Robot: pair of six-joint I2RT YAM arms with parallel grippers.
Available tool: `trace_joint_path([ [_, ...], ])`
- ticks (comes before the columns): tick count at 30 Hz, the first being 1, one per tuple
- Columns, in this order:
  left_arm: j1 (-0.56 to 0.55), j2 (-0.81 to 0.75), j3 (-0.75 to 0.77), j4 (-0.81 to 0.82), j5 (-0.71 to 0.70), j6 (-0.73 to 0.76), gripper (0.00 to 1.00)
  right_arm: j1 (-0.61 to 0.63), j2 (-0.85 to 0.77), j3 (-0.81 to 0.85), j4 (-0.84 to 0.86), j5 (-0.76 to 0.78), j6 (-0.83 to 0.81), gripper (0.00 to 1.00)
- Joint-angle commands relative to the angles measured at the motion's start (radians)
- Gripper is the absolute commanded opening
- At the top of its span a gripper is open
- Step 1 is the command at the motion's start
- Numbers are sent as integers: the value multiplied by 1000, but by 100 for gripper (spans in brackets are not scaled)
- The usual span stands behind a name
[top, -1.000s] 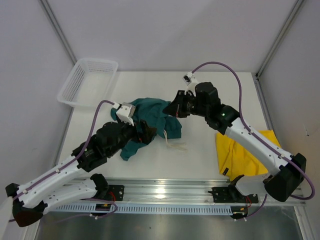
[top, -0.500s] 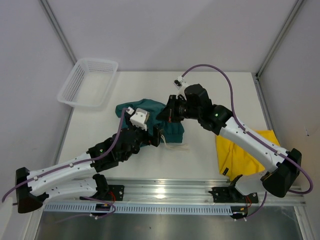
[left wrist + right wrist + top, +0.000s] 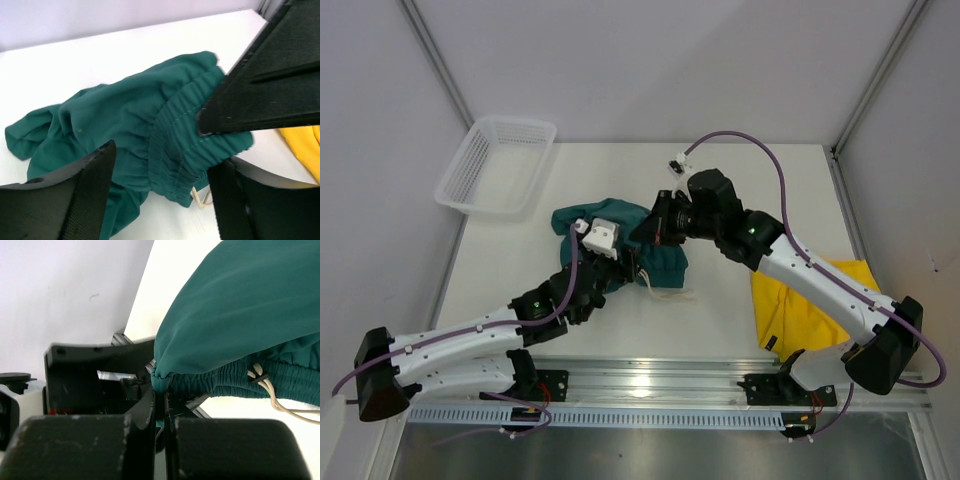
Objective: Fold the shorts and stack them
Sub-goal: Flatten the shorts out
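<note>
The dark teal shorts [image 3: 660, 262] lie bunched at the table's middle, with the pale drawstring [image 3: 672, 293] trailing in front. My right gripper [image 3: 650, 230] is shut on the waistband edge of the teal shorts [image 3: 240, 315] and lifts it. My left gripper [image 3: 632, 268] is open, its jaws apart on either side of the gathered waistband [image 3: 185, 145], well above the table. The yellow shorts [image 3: 810, 305] lie flat at the right, partly under the right arm; a corner shows in the left wrist view [image 3: 302, 145].
A white mesh basket [image 3: 495, 165] stands at the back left corner. The metal rail [image 3: 650, 385] runs along the near edge. Grey walls close in the table on three sides.
My left gripper has moved right and forward to the teal waistband. My right gripper has shifted left with the fabric, bunching the teal shorts into a smaller heap.
</note>
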Motion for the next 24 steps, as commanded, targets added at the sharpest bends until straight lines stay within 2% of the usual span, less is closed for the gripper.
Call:
trace_joint_path([
  [1,-7,12,-16,165,3,50,65,13,-15,40,51,-41,42,0],
  [2,-7,15,-19,205,29,52,59,13,-9,41,51,-53,43,0],
  [3,-7,23,-23,216,32,52,46,13,-7,41,51,-56,46,0],
  [5,-7,30,-22,227,34,52,28,13,-10,40,52,-58,42,0],
  [6,-7,33,-23,227,32,50,4,13,-12,41,49,-57,31,0],
  [7,-7,32,-28,228,31,47,0,13,-13,44,37,-50,25,0],
  [13,-7,-25,-103,260,70,40,0,6,2,56,-39,-12,-61,0],
  [14,-5,-31,-105,248,78,33,2,3,7,72,-62,0,-82,0],
  [17,-5,-66,-97,158,58,-16,35,-57,16,92,-156,28,-176,0],
  [18,-4,-83,-93,133,49,-31,57,-106,17,104,-174,28,-199,0],
  [20,12,-155,-82,86,73,-68,69,-154,13,116,-216,34,-249,0],
  [21,22,-179,-76,70,93,-82,78,-177,14,144,-240,31,-262,0],
  [24,97,-236,-14,-29,196,-149,86,-234,28,228,-288,16,-267,0],
])
